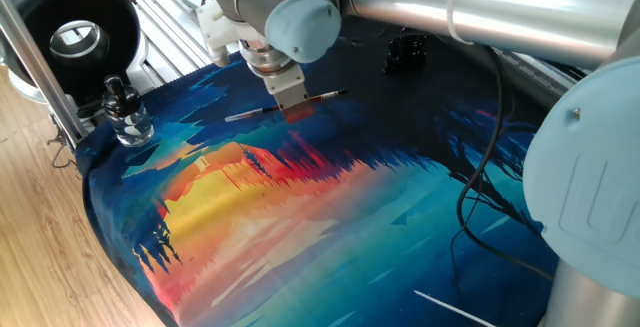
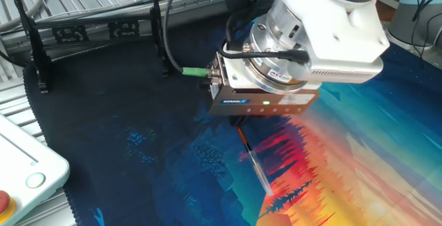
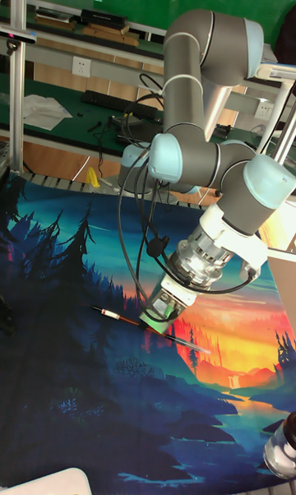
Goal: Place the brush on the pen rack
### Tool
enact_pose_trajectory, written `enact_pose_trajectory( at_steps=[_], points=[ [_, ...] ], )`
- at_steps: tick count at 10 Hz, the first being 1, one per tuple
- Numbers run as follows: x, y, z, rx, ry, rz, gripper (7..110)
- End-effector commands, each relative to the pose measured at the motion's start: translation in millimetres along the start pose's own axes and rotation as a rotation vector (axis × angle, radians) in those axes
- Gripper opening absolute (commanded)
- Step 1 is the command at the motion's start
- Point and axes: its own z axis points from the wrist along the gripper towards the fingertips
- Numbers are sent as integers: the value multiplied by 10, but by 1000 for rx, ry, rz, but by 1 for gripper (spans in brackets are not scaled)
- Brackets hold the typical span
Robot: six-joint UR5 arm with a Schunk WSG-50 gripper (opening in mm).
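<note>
Gripper (image 1: pixel 290 107) clamped near mid-length on brush (image 1: pixel 248 113), held level just above the mat (image 1: pixel 300 227). Light, thin, stiff, likely smooth; prone to pivoting unless gripped centrally. Rack (image 1: pixel 405 52) well apart, empty.

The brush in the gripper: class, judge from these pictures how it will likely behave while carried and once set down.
The brush looks thin and straight, so probably stiff and light. The gripper pinches it near mid-length, so it may pivot if bumped. Its handle looks round and slim, so it could roll on the flat printed mat.
</note>
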Motion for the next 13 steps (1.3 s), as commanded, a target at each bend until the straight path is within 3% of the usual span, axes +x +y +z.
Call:
enact_pose_trajectory(
  at_steps=[1, 3, 5, 6, 7, 8, 13],
  points=[
    [301, -85, -21, 27, 117, -52, 7],
    [398, -107, -35, 35, 157, -56, 7],
    [508, -40, -53, 2, 200, -102, 7],
    [627, -34, -80, -5, 249, -124, 7],
    [902, -33, -167, -15, 364, -136, 7],
    [1074, -60, -241, -11, 440, -145, 7],
    [1413, -349, -461, 72, 612, -234, 7]
  ],
)
